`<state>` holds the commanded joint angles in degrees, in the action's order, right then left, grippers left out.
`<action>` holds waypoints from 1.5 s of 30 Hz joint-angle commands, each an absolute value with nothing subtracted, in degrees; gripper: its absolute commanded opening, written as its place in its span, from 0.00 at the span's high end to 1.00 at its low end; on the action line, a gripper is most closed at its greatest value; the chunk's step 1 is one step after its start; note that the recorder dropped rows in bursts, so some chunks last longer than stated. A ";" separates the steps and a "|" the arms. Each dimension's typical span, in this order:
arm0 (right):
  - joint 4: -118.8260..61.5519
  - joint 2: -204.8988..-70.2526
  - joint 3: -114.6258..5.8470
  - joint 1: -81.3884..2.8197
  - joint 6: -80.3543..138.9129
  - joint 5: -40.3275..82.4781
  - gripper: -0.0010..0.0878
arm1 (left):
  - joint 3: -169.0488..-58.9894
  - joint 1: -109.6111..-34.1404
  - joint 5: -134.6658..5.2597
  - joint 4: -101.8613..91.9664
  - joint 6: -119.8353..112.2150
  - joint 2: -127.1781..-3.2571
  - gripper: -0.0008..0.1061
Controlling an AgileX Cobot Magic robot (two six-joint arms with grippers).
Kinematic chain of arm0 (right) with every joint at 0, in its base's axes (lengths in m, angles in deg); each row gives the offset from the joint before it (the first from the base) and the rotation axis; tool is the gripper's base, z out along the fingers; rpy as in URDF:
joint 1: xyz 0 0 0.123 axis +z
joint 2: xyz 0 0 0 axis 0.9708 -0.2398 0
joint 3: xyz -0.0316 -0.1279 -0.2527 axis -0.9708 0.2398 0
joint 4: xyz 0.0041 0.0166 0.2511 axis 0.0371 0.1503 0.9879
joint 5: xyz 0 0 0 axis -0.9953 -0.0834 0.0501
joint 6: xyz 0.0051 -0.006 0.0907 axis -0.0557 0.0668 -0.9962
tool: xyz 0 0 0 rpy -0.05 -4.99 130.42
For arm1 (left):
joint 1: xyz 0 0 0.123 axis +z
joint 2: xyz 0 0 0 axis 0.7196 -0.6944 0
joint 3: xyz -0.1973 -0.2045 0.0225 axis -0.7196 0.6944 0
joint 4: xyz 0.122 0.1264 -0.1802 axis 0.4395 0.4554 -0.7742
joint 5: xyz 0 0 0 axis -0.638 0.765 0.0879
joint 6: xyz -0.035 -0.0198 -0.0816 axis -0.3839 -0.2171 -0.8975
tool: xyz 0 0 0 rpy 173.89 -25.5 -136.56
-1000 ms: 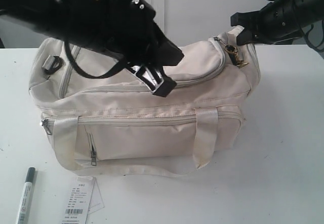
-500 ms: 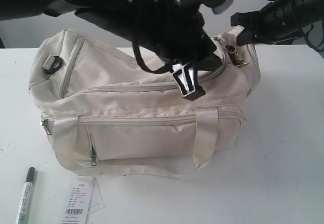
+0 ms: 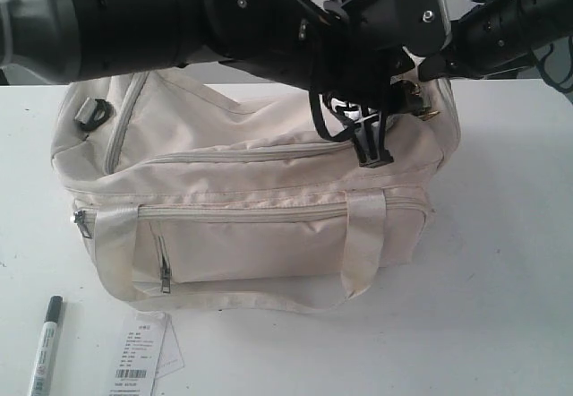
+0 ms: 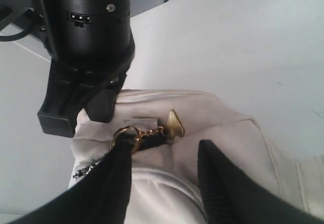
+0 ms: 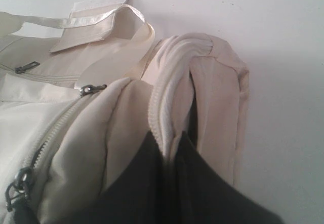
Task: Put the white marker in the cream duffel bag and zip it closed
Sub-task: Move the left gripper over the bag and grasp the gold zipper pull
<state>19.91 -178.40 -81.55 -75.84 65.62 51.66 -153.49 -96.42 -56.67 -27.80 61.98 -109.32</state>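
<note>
**Current state.** The cream duffel bag [image 3: 251, 190] sits on the table [image 3: 501, 279] with its long axis running 9 to 3 o'clock in the exterior view. Its top zipper [image 3: 242, 152] looks closed as far as I can see. The white marker [image 3: 45, 347] lies on the table outside the bag, at about 7 o'clock from it. The marker's long axis runs nearly 12 to 6, with the black cap at the 12 o'clock end.

**Grippers.** The right gripper [image 5: 168, 139] is clamped on a fold of cream fabric at the bag's 3 o'clock end. The left gripper [image 4: 164, 150] has its jaws apart and holds nothing. Its arm reaches across the bag to that same end.

**Governing relation.** I judge the step in hand to be opening the bag. In the left wrist view the zipper pull ring [image 4: 125, 134] sits right at one fingertip, not centred in the gap. A gold charm [image 4: 176, 124] chained to it lies between the fingers. The zipper track leads away toward 9 o'clock, so I expect the pull to travel that way.

**Obstructions.**
- The two grippers are close together at the 3 o'clock end, so I have little clearance there.
- The loose charm may be pinched in place of the ring.
- A paper tag [image 3: 143, 356] lies just beside the marker at its 3 o'clock side.
- The front strap handle [image 3: 363, 244] hangs clear of the zipper.

**Reach.** The marker is on the left arm's side, well apart from both grippers.
</note>
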 joint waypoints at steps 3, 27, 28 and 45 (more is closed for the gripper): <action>19.91 -178.40 -81.55 -75.84 65.62 51.66 0.99 | -156.05 -96.42 -56.53 -27.33 63.00 -111.72 0.55; 19.91 -178.40 -81.55 -75.84 65.62 51.66 0.99 | -166.41 -95.65 -57.28 -17.51 62.50 -122.79 0.55; 19.91 -178.40 -81.55 -75.84 65.62 51.66 0.99 | -166.41 -95.31 -56.03 -17.51 62.32 -122.79 0.55; 19.91 -178.40 -81.55 -75.84 65.62 51.66 0.99 | -166.41 -94.06 -55.69 -13.41 58.93 -125.87 0.69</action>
<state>19.91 -178.40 -81.55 -75.84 65.62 51.66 -166.41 -94.06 -55.69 -13.41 58.93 -125.87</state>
